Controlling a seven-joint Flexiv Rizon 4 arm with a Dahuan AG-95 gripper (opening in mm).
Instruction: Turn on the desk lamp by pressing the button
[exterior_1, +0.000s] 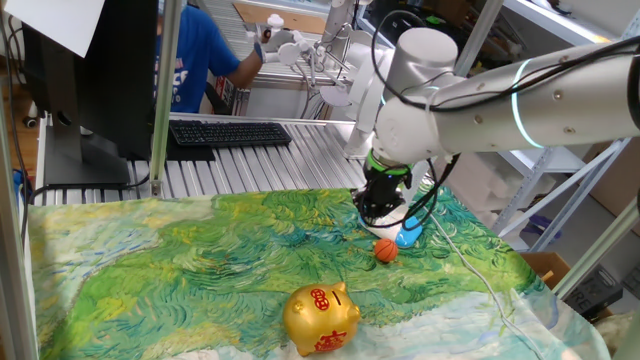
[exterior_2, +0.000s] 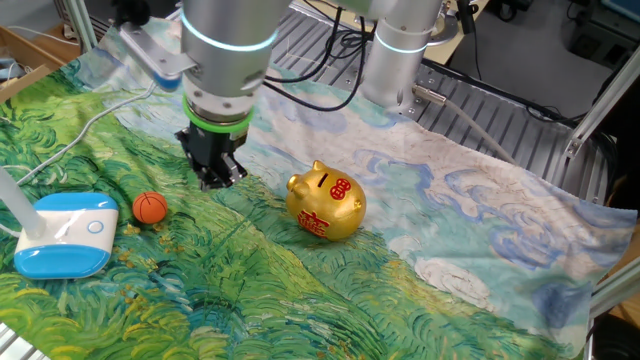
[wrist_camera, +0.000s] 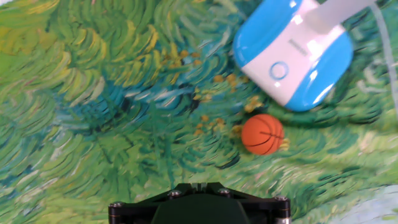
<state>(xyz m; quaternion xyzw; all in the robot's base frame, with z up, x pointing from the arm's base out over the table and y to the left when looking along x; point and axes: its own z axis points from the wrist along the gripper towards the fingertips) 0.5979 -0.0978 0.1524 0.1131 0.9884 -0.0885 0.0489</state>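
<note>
The arm reaches in over the worktop (exterior_2: 480, 240), which is covered by a cloth painted in swirling greens, yellows and blues. Its jaws (exterior_2: 212, 172) hang well above the cloth, pointing straight down, with nothing in them that I can see. Whether they are open or closed I cannot tell: from both sides the tips read as one dark block, and the camera on the hand shows only the black housing at the bottom edge of its picture.

The lamp (exterior_2: 62, 233) sits on the cloth off to one side of the jaws, apart from them. Its base is flat and rounded, white on top with a light-blue rim, and a round button (wrist_camera: 278, 70) shows on the white face. A white stem rises from the base, and a thin white cord (exterior_1: 478, 272) trails away across the cloth.

Between the lamp and the jaws lies a small orange ball (exterior_2: 150, 207) marked like a basketball, just beside the lamp base but not touching it.

On the other side of the jaws stands a gold piggy bank (exterior_2: 326, 203) with red markings, well apart from the lamp.

Beyond the cloth there is a black keyboard (exterior_1: 229, 132) on the ribbed metal surface, and a person in a blue shirt (exterior_1: 190, 60) stands further back
</note>
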